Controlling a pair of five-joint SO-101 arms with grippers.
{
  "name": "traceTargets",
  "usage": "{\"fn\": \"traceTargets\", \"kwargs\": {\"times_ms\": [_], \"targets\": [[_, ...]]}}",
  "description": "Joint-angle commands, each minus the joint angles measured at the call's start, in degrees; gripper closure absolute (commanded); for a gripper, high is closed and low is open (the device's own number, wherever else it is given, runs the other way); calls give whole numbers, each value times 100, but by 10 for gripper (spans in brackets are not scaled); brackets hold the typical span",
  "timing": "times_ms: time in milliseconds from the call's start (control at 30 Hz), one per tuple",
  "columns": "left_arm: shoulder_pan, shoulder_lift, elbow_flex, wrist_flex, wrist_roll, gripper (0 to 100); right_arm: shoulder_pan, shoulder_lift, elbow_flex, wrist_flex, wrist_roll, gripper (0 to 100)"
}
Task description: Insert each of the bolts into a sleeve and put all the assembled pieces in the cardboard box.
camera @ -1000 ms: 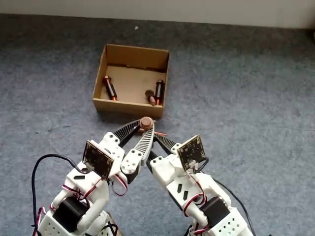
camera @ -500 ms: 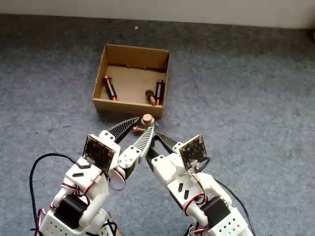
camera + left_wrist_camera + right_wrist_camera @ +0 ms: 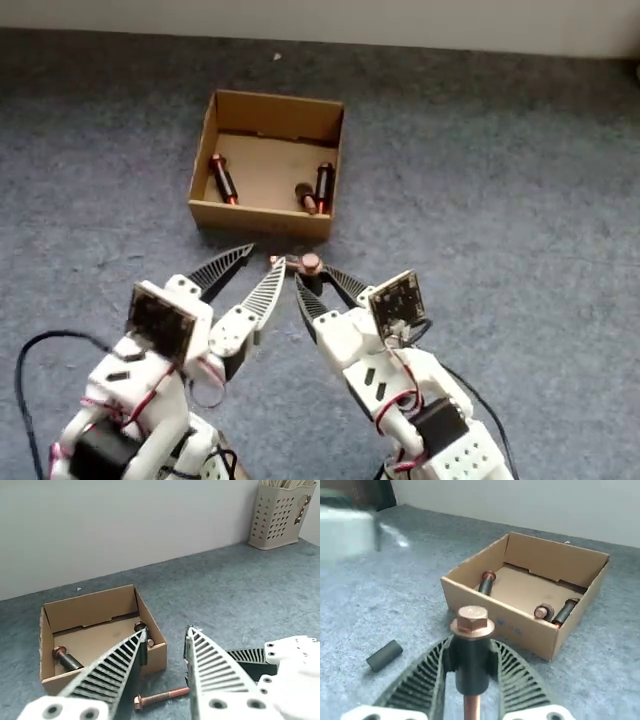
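two assemblies in cardboard box, right fingers gripping sleeved bolt

High view: L arm at 7 o'clock, R arm at 5 o'clock. Both have wht plastic shells in rounded blocky segments w/ small blk slot marks. Blk servo near each base. Square blk circuit board on each wrist; the R one has a wht connector. Red/wht/blk wires loop along both arms. Thin blk cable arcs at 9 o'clock of L arm. L gripper & R gripper: blk ribbed fingers tapering to points, on wht bases w/ dark screw holes.
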Motion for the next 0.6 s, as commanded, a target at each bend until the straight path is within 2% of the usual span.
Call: {"fn": "traceTargets", "kwargs": {"times_ms": [0,133,300,467,567], "targets": [[-75,-57,-840,484,-53,848,215,-75,664,-13,53,993],[-497,-57,-1130,949,-62,848,215,-75,664,-13,53,993],[-1745,-57,-954,1679,-70,853,224,-66,664,-13,53,993],[-3292,-57,-189,1776,-79,853,523,-75,646,-31,18,993],[-3837,-57,576,1776,-448,854,734,-13,646,13,9,993]]}}
